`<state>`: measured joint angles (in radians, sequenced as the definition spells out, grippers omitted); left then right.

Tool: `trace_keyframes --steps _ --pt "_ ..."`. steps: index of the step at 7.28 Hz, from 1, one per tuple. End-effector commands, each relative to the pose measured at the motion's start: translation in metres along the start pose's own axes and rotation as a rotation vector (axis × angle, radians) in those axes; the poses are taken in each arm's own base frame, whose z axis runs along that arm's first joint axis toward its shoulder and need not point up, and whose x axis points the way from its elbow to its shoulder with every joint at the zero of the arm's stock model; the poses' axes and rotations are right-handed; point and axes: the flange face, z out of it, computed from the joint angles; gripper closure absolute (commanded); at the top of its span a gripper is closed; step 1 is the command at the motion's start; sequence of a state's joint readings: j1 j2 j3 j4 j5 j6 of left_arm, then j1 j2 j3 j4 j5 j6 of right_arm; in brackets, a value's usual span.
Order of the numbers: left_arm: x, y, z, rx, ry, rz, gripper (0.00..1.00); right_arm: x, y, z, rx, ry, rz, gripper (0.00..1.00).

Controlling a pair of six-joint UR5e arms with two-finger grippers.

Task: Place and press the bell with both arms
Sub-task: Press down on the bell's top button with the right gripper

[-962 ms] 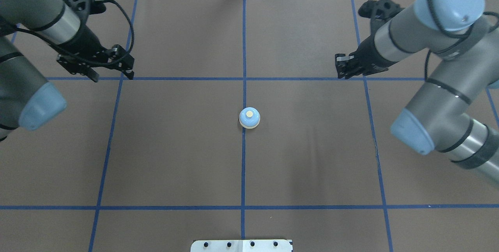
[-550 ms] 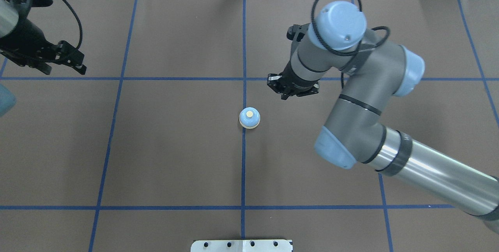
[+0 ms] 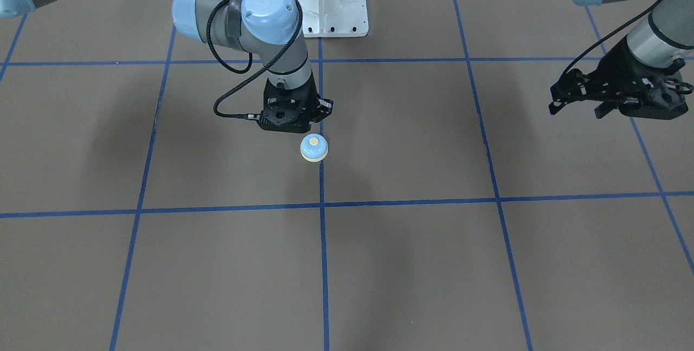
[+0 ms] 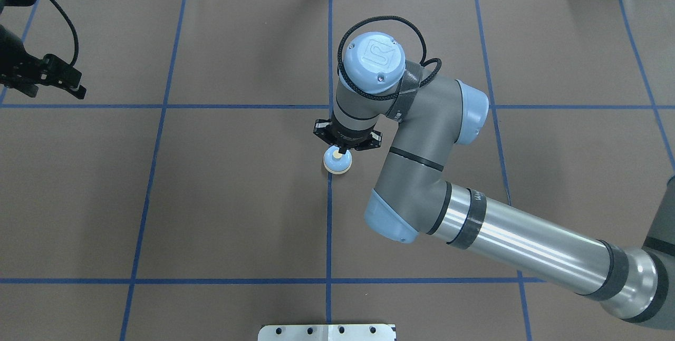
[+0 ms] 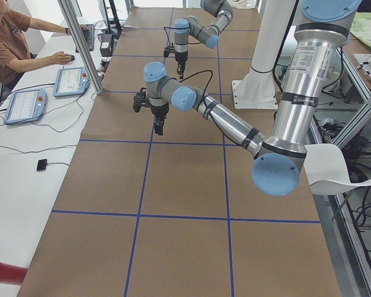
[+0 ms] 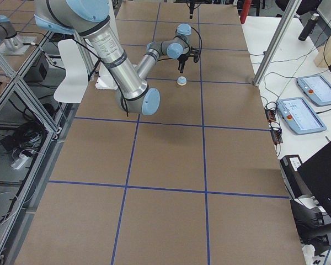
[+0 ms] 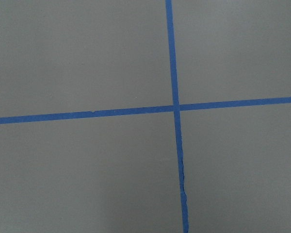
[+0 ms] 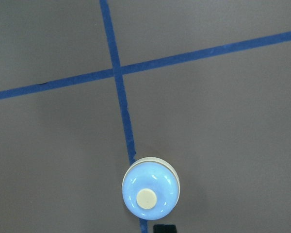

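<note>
1. Across the brown surface [image 4: 237, 209], blue tape lines [image 4: 142, 172] mark out large squares. A bolted metal plate [image 4: 327, 332] sits at its near edge, and the white pedestal [image 3: 325, 4] stands on the robot's side.
2. Beyond the long edge opposite the robot, the left side view shows a person [image 5: 6, 37] in a brown shirt seated at a white desk. Two touch pendants [image 5: 74, 80] lie there beside an aluminium post [image 5: 80, 43].
3. Far left in the overhead view, the left hand [image 3: 576, 109] hangs well apart from the bell, fingers spread, holding nothing.
4. At the centre, the bell [image 4: 337, 164] stands upright on the middle tape line, on the robot's side of a crossing.
5. Over it, the right hand [image 4: 343, 149] points straight down with its fingers together. The tip is by the bell's top, and I cannot tell whether it touches. The right arm [image 4: 527, 241] stretches away to the right.
6. Hard to see:
   - The left arm [image 3: 650, 36] is cut off by the overhead frame's edge.
   - The left wrist camera shows only bare surface and a tape cross.
   - The right hand's fingers hide under its own wrist from above.
   - The right wrist camera catches only a black sliver of them at its bottom edge.
</note>
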<state>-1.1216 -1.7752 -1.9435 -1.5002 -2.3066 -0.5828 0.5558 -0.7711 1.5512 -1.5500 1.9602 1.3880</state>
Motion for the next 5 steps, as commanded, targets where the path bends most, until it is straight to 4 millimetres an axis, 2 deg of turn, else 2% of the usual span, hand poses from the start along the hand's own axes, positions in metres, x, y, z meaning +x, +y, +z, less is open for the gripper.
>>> trace_keyframes --steps 1,5 --pt "-0.003 0.004 -0.001 0.001 -0.003 -0.002 0.01 -0.02 -0.006 0.013 0.006 0.015 0.005 1.0" --pt "-0.004 0.004 -0.001 0.007 -0.013 -0.001 0.01 -0.012 -0.008 0.037 -0.004 0.048 0.003 1.0"
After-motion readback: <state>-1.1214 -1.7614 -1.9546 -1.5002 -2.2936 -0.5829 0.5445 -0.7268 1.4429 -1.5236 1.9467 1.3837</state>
